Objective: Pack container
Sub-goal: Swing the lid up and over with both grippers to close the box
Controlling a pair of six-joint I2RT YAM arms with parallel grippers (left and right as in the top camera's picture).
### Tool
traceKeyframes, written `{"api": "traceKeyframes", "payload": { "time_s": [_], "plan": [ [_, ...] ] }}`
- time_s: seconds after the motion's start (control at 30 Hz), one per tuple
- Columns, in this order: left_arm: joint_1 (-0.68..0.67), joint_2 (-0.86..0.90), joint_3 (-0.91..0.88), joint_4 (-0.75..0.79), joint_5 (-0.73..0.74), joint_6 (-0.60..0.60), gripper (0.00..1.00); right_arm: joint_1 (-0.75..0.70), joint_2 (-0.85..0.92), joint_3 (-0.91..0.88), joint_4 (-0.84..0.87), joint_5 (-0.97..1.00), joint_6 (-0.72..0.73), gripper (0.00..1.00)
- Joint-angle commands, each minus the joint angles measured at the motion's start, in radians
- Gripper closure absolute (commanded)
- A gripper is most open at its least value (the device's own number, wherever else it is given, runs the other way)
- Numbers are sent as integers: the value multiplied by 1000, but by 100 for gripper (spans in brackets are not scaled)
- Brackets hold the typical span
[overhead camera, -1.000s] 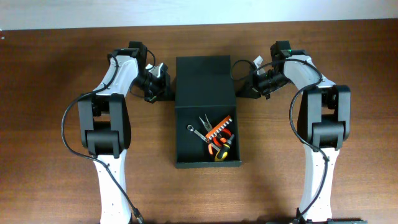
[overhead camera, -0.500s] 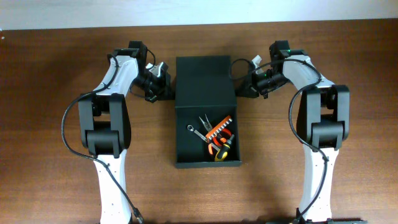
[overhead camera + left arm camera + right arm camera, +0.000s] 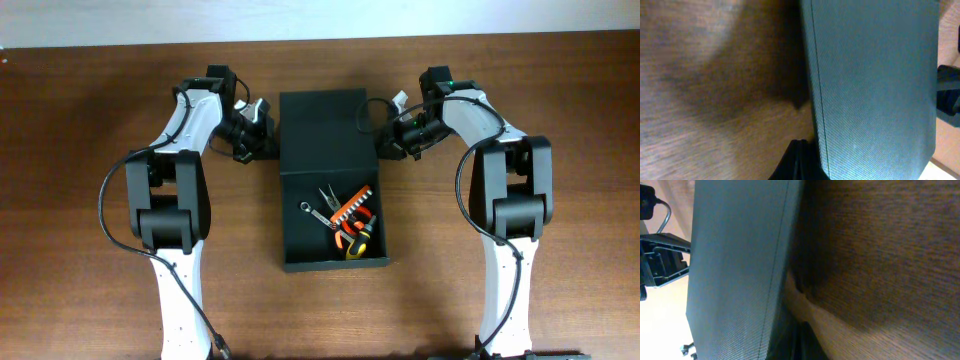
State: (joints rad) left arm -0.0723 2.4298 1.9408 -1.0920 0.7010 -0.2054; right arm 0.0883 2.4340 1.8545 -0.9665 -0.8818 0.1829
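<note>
Container [image 3: 328, 130] lid between both closed jaws.

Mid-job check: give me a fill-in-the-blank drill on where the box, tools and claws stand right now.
1. The container has its lid swung ____, so the inside shows.
2. The wrench and the orange-handled pliers lie ____ the container.
3. The left claw and the right claw flank the lid, each with its jaws ____.
Missing words: open; inside; shut.
</note>
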Motion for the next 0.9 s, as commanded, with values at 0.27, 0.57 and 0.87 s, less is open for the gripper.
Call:
{"api": "traceKeyframes", "payload": {
  "time_s": [0.27,0.57,0.87],
  "plan": [
    [0,6,-3,110,391,107,98,-79,9,17,17,-332,-5,96],
    [10,-15,-3,106,652,201,98,-112,2,144,-170,-421,-26,96],
    [18,-120,-3,0,665,277,98,-106,-63,211,-371,-419,-114,96]
  ]
}}
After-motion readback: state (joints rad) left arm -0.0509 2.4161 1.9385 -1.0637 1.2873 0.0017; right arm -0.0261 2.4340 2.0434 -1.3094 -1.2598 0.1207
